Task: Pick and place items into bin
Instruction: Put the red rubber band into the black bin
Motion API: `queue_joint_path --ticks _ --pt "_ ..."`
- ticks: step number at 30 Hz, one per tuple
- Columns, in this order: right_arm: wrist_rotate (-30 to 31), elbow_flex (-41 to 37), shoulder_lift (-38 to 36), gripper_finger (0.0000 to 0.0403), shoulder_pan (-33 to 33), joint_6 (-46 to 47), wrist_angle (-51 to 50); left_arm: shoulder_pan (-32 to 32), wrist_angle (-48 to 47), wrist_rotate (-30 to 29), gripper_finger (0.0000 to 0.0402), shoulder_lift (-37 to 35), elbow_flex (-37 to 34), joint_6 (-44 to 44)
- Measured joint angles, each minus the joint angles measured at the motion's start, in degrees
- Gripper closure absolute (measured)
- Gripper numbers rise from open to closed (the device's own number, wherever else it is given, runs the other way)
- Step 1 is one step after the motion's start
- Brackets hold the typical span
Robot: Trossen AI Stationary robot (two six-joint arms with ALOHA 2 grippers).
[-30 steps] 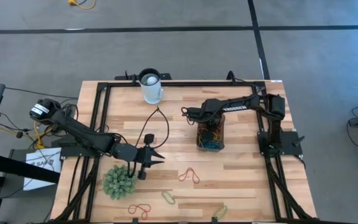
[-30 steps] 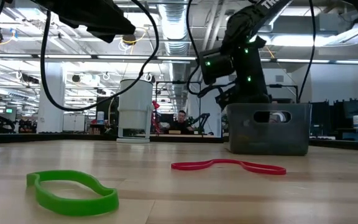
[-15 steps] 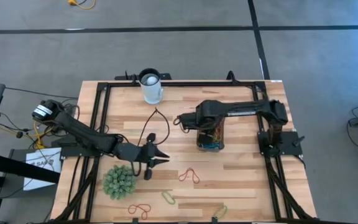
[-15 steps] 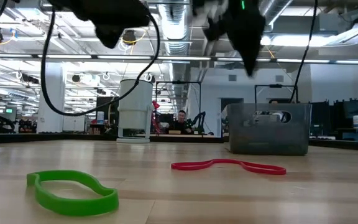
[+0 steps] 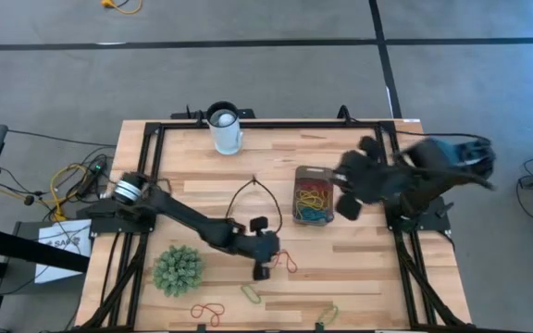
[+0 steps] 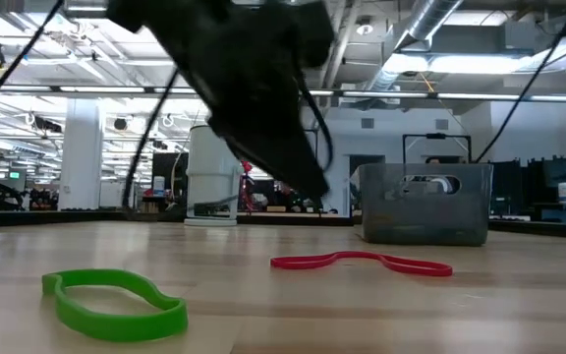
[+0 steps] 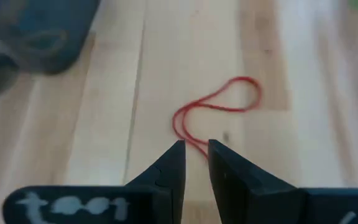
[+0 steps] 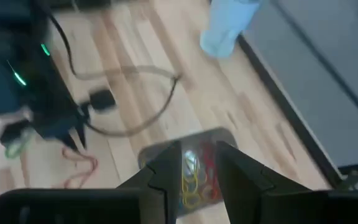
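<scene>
Left gripper point(image 7: 195, 152), narrowly parted and empty, over the red loop point(image 7: 216, 112); thin band may slip beneath the tips, apparently lying flat.

grey floor point(image 5: 248, 74) crossed by dark lines surrounds the wooden table point(image 5: 359, 268); beyond it, a bright hall with ceiling ducts point(image 6: 430, 20) and white pillar point(image 6: 80, 157).

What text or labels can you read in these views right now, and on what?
White sheet left of the table: print too small to read.
Left gripper housing: white marking, too blurred to read.
Right arm: any lettering smeared, unreadable.
No other text shows.
</scene>
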Motion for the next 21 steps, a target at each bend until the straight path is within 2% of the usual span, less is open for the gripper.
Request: queue_joint_path --ticks 3,6,9,13,17,21 --pt "5.6 -5.8 -5.1 0.0310 6.4 2.4 3.1 0.0 0.6 0.9 0.0344 5.3 4.6 -2.4" --pt "6.7 -14.1 -9.4 0.0310 11.2 2.1 8.6 -0.2 0.4 3.2 0.0344 9.1 8.7 -4.7" --pt "7.8 -23.1 -13.4 0.0310 14.2 2.1 13.8 -0.5 0.1 2.8 0.0344 11.5 10.6 -6.4" --pt "8.7 -35.4 -20.9 0.0310 15.7 2.4 21.8 -0.6 -2.3 -0.5 0.0344 12.3 10.6 -10.3" --pt "5.7 -49.2 -29.3 0.0310 16.3 0.4 33.0 -1.1 -5.8 -5.8 0.0344 12.3 10.6 -13.0" --pt "4.2 -62.2 -36.8 0.0310 16.3 0.4 42.2 -1.2 -6.0 -6.6 0.0344 12.3 10.6 -13.3"
